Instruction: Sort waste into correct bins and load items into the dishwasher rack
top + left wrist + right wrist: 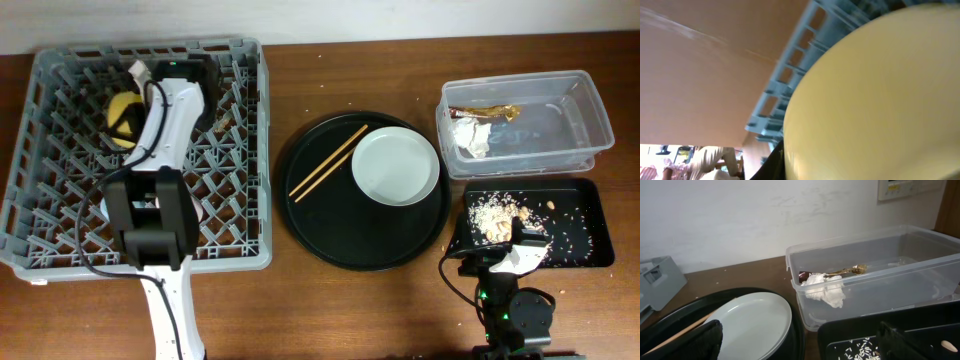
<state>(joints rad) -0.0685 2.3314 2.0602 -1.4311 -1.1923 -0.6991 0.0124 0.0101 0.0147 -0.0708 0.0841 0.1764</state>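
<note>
The grey dishwasher rack [60, 250] stands at the left. My left gripper [128, 125] reaches into its back part and is shut on the yellow bowl [118, 108], which fills the left wrist view [875, 95]. The pale plate [396, 165] and wooden chopsticks [328, 162] lie on the round black tray [310, 225]. The clear tub [592, 105] holds the white napkin [472, 135] and the brown-gold wrapper [487, 111]. The shallow black tray [585, 250] holds beige food scraps [495, 212]. My right gripper [515, 240] is open and empty at that tray's near left corner. The cups are partly visible beneath my left arm.
In the right wrist view the plate [750, 322], tub [880, 255], napkin [827, 291], wrapper [840, 272] and black tray [865, 330] lie ahead of my right gripper [802, 345]. Some crumbs [222, 122] lie in the rack.
</note>
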